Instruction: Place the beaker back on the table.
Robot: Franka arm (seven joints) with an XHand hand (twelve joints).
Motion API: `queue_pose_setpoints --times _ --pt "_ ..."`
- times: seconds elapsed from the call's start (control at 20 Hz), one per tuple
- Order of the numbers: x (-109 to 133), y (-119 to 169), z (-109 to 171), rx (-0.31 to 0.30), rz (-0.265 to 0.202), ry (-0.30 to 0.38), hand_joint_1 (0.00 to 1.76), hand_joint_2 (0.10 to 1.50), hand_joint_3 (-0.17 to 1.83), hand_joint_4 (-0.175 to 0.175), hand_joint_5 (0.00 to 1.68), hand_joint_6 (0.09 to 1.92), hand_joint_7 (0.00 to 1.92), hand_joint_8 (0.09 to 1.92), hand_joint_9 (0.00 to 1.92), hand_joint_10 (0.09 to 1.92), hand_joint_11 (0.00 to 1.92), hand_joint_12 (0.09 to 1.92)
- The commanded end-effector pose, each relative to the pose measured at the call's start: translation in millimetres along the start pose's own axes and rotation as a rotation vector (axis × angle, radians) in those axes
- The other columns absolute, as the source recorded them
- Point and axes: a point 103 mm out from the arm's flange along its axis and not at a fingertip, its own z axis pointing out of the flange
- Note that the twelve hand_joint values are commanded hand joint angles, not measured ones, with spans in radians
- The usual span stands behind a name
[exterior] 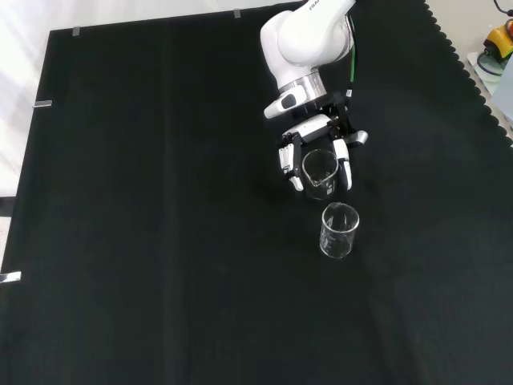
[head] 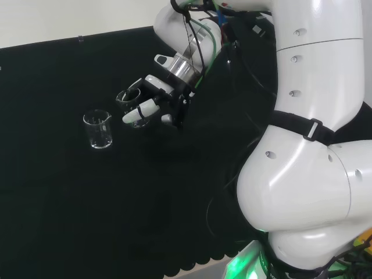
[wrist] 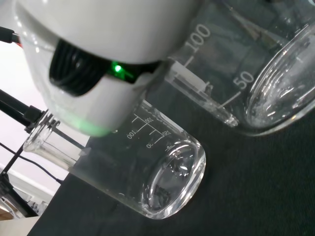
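Glass is hard to read against the black cloth, so only rims, bases and printed scale marks give the ware away. Nearest in the front view stands a free beaker, upright, mouth up, well in from the tabletop's near edge and toward its right-hand side. In the head view this second vessel sits left of the robot hand, apart from it. Its contents cannot be judged.

Just behind it in the front view is the held beaker, with the robot hand curled round it: white-tipped fingers lie along both sides of the glass. The head view shows the same grasp, with the held beaker largely hidden behind fingers and thumb, so that little more than its rim is plain. Its long axis runs close to vertical, mouth up, perhaps slightly tilted; whether its base touches the tabletop or hangs just above it cannot be told.

In the wrist view, 2 glass bodies lie across the picture, the free beaker whole and the held beaker cut off at the frame's edge, with a blurred white part of the robot hand covering much of both.
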Motion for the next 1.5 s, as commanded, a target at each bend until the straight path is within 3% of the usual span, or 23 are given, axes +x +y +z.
queue_pose_setpoints --times 0.05,0.85,1.5 --pt "-4.3 0.5 2.9 -0.004 -0.001 0.002 1.33 0.56 0.74 -0.175 1.41 0.42 1.48 0.35 1.66 0.22 1.26 0.66" --pt "-15.2 -1.8 7.9 -0.042 -0.007 0.051 1.33 0.55 0.74 -0.175 1.42 0.4 1.49 0.33 1.66 0.19 1.25 0.66" --pt "-23.4 -2.3 13.8 -0.035 -0.005 0.017 1.33 0.55 0.74 -0.175 1.42 0.39 1.5 0.32 1.66 0.18 1.25 0.66"
